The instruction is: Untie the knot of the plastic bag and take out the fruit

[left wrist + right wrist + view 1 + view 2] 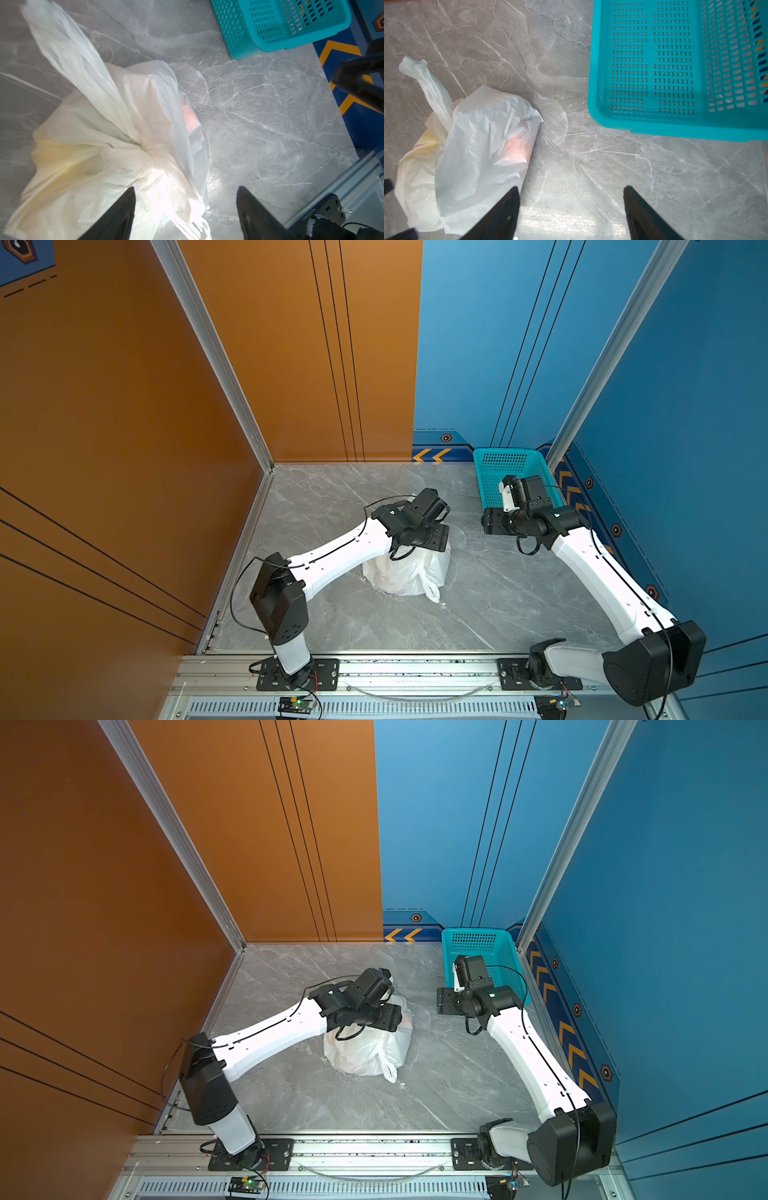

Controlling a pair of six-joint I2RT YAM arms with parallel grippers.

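at centre-left of the table (332, 497), the left gripper (186, 188) is held with jaws apart above the bag (409, 572), nothing gripped. the knot (145, 145) is tied; fruit (517, 148) is glimpsed inside as an orange glow. further right, the right gripper (571, 187) is spread, empty, near the basket (654, 128). if the knot is pulled alone, the bag may be lifted or torn.

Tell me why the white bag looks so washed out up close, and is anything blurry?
In the left wrist view, the bag blows out to pure white near the bottom, and its twisted tail looks soft and out of focus. In the right wrist view, bright glare streaks the table, and the basket is sharp. In both top views, the light is even.
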